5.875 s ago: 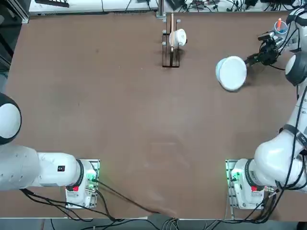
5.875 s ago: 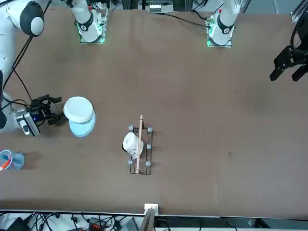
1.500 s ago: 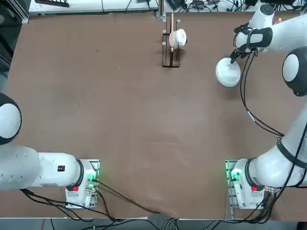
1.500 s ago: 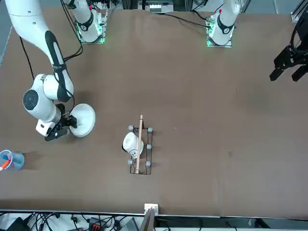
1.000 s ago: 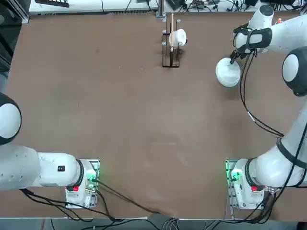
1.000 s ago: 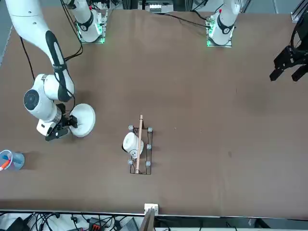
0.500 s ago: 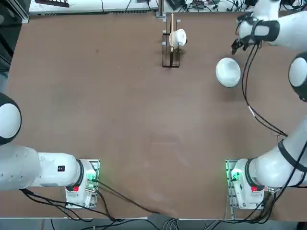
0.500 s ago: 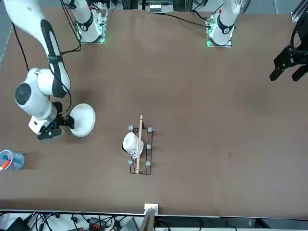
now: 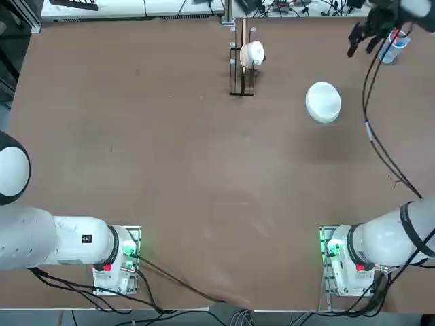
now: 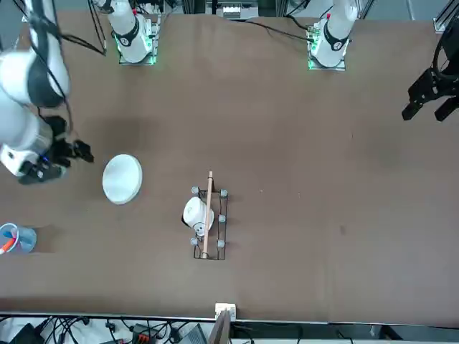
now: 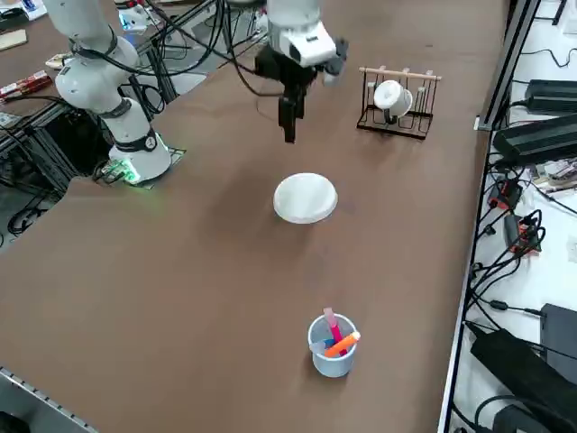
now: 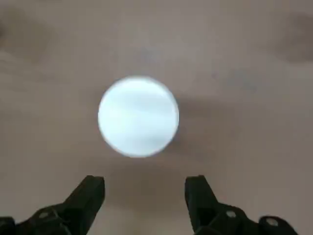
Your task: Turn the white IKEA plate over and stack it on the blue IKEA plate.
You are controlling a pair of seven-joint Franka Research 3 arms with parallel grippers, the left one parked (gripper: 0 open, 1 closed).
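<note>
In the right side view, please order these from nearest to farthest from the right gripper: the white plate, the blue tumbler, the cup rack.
From the open right gripper, raised above the table:
1. White plate, just below it in the picture.
2. Cup rack, toward the far edge.
3. Blue tumbler, nearest the camera.

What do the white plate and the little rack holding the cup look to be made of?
The white IKEA plate looks like plastic: plain, matte, evenly white, with a soft rounded rim. The rack seems to be thin dark metal wire with a pale wooden bar across the top. The right claw hangs open above the table, empty.

white IKEA plate (image 12: pixel 138 116) on brown table (image 12: pixel 254 73), empty pincer (image 12: pixel 144 196) spread wide above
</note>
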